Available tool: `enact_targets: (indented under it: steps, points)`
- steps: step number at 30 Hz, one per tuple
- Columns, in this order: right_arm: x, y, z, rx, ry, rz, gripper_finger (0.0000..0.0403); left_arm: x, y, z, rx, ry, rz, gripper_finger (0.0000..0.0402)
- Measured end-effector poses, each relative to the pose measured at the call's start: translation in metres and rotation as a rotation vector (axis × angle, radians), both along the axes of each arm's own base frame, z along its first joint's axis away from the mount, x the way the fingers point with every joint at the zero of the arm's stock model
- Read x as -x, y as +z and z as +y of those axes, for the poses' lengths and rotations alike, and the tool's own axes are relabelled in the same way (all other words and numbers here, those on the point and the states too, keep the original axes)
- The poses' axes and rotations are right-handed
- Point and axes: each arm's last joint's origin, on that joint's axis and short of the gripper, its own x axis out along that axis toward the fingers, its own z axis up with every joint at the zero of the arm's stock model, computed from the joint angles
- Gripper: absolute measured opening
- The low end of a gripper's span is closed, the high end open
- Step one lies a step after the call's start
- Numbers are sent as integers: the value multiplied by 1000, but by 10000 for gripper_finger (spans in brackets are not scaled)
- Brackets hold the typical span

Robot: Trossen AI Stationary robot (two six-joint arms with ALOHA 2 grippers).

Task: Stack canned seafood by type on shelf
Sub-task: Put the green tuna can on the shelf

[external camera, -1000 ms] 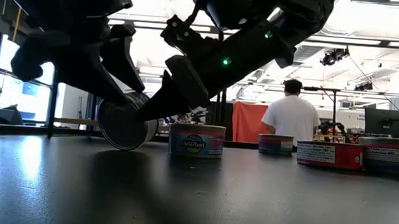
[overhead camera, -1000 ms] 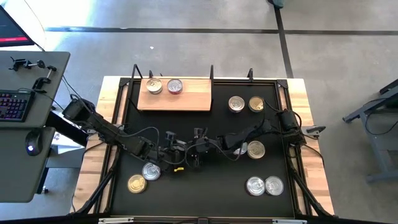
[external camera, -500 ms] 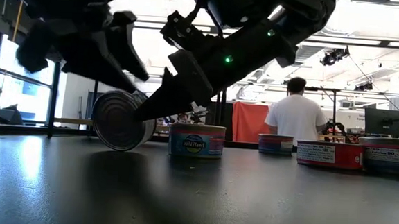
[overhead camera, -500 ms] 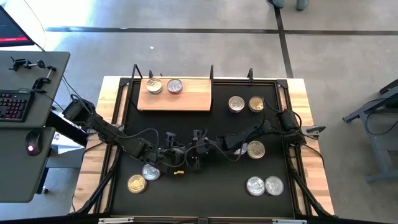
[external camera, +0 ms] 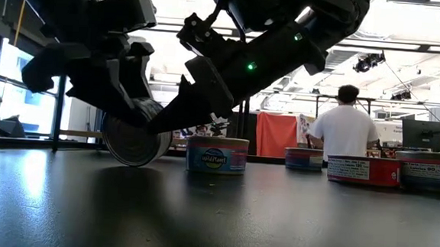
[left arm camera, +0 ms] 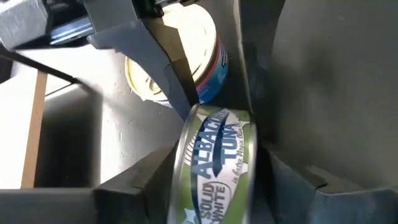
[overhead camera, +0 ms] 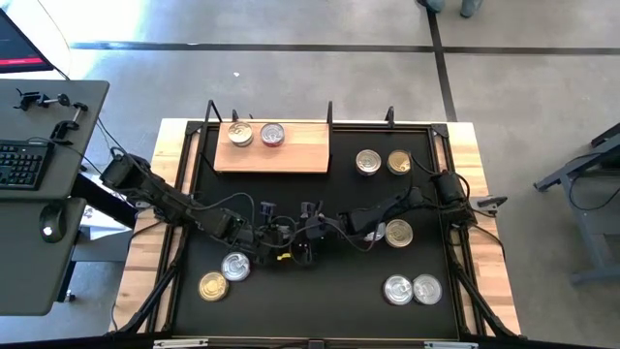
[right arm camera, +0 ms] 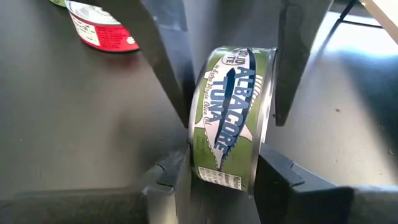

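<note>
Where both grippers meet mid-table, the right gripper (right arm camera: 221,171) clamps 1 upended albacore tin (right arm camera: 230,112); the left gripper (left arm camera: 214,180) brackets it narrowly, contact unclear.

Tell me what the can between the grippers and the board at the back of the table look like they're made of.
The albacore tuna can looks like metal: shiny silver rims, wrapped in a glossy green label, likely paper. The shelf looks like light-brown wood with faint grain and a smooth matte face, though a laminate could look alike.
</note>
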Motion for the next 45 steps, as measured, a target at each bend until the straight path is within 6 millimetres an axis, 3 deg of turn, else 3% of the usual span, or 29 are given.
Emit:
enact_targets:
  steps: [6,12,17,20,25,30,37,41,45]
  points:
    - [1,0,1,-18,72,21,149,1,1,-5,5,-27,1,121]
    - [25,19,8,-18,103,210,194,3,13,-20,-41,-47,-1,121]
    - [57,32,31,40,61,399,191,3,30,-28,-215,52,-83,128]
    - [75,37,46,133,-38,444,182,-6,39,-18,-253,158,-145,133]
    - [103,36,70,274,-190,478,168,-28,47,23,-338,197,-132,128]
    - [122,38,81,401,-375,391,161,-54,53,91,-331,151,-142,127]
    - [125,41,85,479,-438,289,161,-76,26,173,-485,103,-95,130]
    - [123,41,82,480,-447,291,161,-82,0,200,-578,88,-23,144]
    - [122,41,81,477,-452,287,161,-83,-11,212,-569,91,-19,167]
